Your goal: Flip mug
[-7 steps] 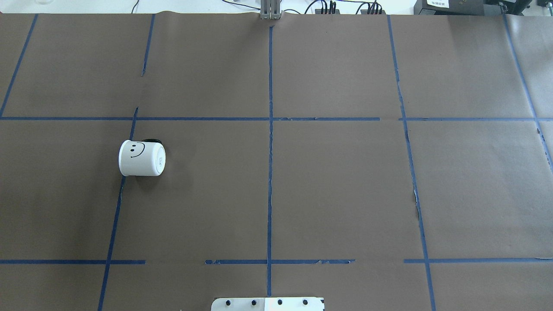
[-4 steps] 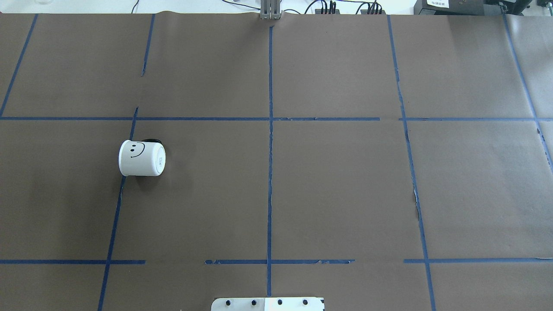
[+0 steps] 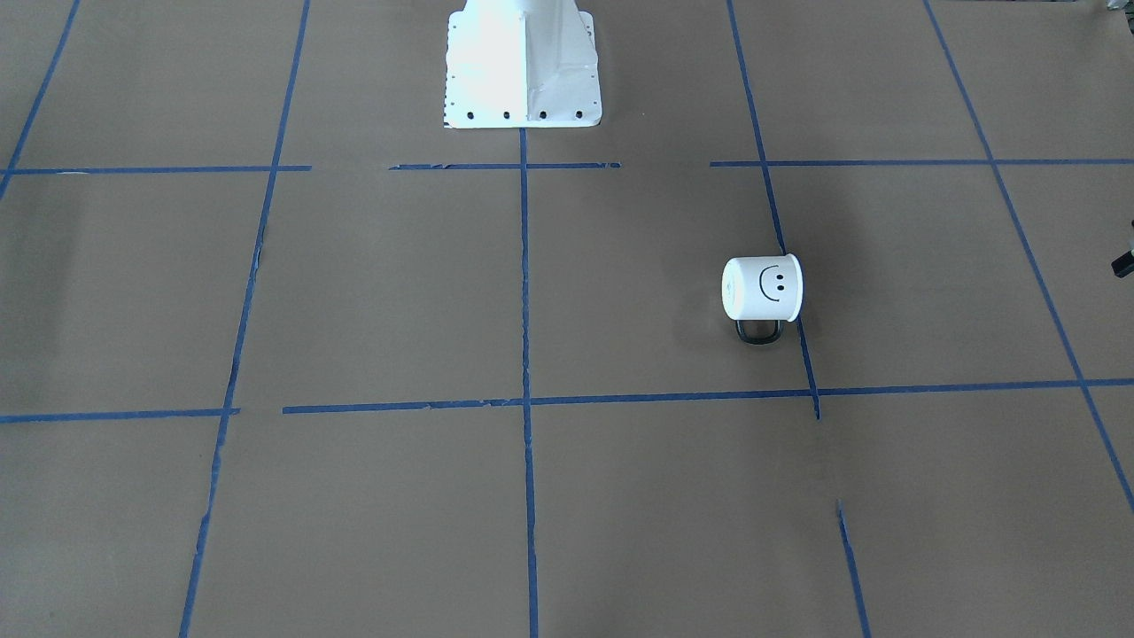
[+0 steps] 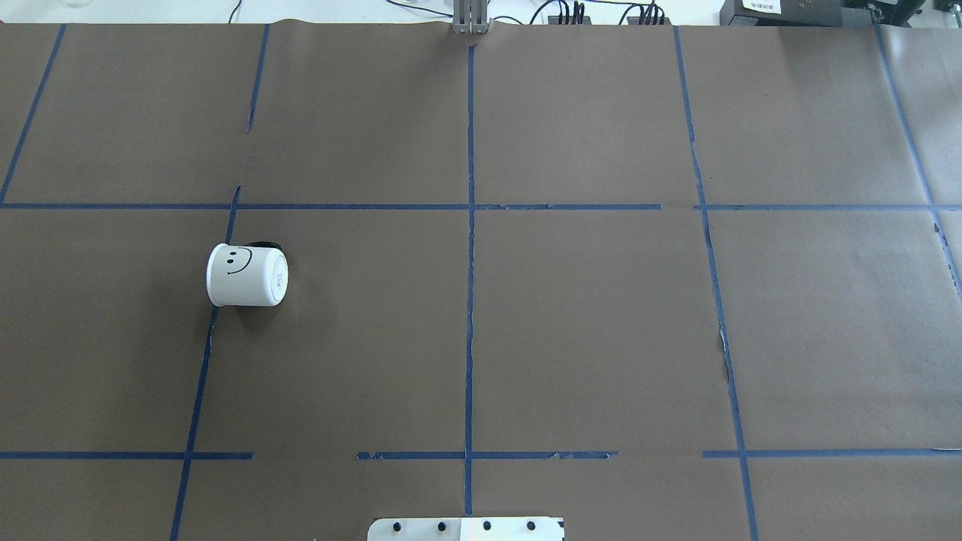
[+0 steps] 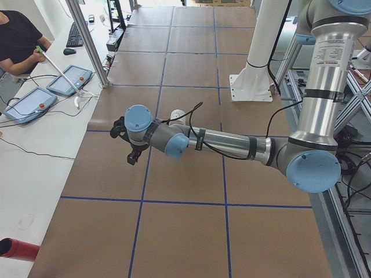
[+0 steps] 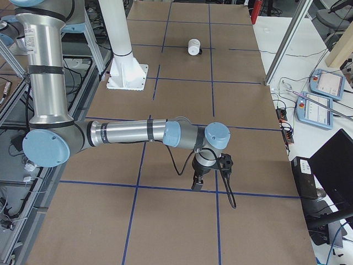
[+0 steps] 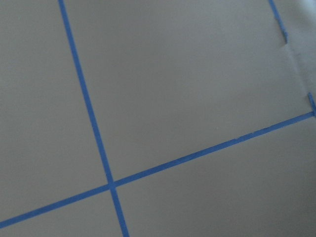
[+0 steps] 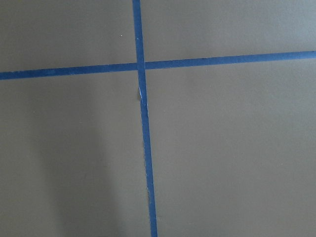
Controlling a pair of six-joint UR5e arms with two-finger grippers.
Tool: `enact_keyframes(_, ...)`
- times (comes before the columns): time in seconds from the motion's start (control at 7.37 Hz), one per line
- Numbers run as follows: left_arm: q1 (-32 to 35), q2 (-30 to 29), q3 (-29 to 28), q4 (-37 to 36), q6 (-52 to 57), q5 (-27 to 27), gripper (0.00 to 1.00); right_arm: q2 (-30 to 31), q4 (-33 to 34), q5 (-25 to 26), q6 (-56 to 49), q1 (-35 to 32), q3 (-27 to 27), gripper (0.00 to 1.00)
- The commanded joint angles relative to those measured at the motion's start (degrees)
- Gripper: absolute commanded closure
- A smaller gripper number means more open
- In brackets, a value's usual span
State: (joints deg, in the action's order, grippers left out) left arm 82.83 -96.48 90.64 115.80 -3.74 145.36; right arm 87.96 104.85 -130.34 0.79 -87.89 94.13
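The small white mug [image 4: 246, 275] with a black smiley face lies on its side on the brown paper, left of the middle. Its base faces the table's centre and its black handle [image 3: 759, 331] points away from the robot. It also shows in the front view [image 3: 762, 288], far off in the right side view [image 6: 193, 47], and partly behind the arm in the left side view [image 5: 177, 114]. My left gripper [image 5: 133, 156] hovers above the table's left end, far from the mug. My right gripper [image 6: 196, 184] hovers above the right end. Both are open.
Blue tape lines [image 4: 470, 225] divide the brown paper into squares. The robot's white base plate [image 4: 466, 529] sits at the near edge. A person [image 5: 17, 40] and control pendants [image 5: 69, 81] are beyond the table's far side. Both wrist views show only paper and tape.
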Motion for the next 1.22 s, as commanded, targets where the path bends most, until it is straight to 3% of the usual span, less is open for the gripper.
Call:
enact_keyframes(0.0,-6.4,-0.3,-8.0,16.0,-2.0,2.4,0.00,0.0,0.0,0.0,0.0,0.0,0.0,0.00)
enact_keyframes(0.41,-10.2,-3.4,-11.6,19.3,-8.2,4.1,0.00,0.0,0.0,0.0,0.0,0.0,0.0,0.00)
enact_keyframes(0.81,-12.1,-4.9,-11.4,25.2,-30.6,7.3,0.00,0.0,0.0,0.0,0.0,0.0,0.0,0.00)
enact_keyframes(1.09,-12.3,-4.9,-11.4,27.5,-33.8,7.5,0.00,0.0,0.0,0.0,0.0,0.0,0.0,0.00)
